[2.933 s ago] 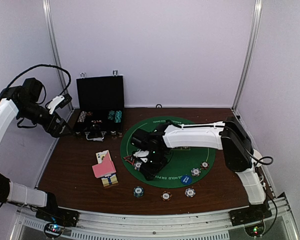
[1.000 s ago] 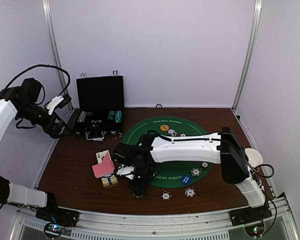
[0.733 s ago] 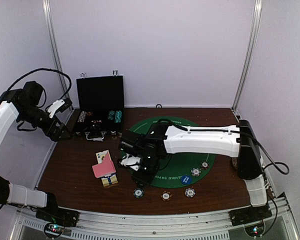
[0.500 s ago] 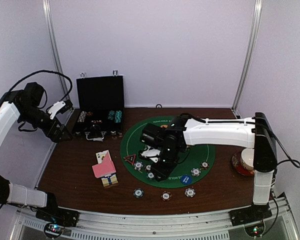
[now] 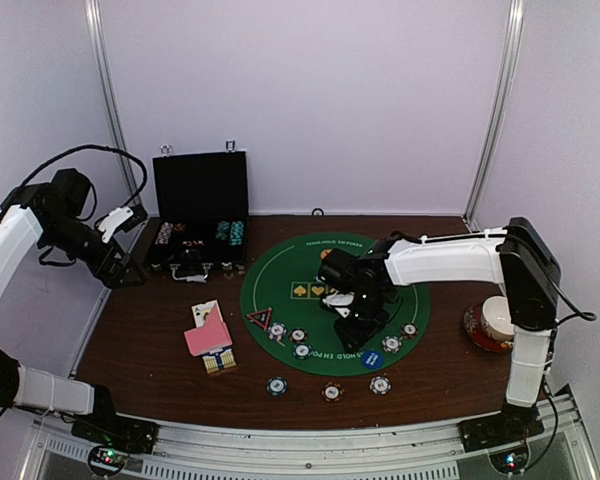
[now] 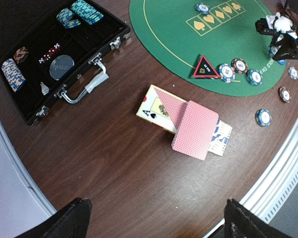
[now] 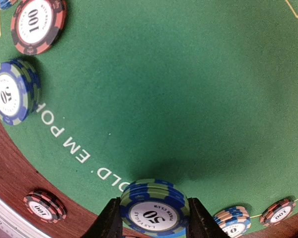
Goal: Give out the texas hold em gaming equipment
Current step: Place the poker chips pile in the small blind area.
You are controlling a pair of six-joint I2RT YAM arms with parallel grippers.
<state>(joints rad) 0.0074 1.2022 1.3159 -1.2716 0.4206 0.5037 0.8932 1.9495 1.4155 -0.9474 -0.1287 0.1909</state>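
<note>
While left fingers stand apart, right fingers clamp a chip stack among loose chips.

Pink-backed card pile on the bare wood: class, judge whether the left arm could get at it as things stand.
Probably yes. The left gripper hangs jaws open, the pink-backed cards lie uncovered in its wrist view, and the right gripper, holding a 50 chip, is off over the green mat.
</note>
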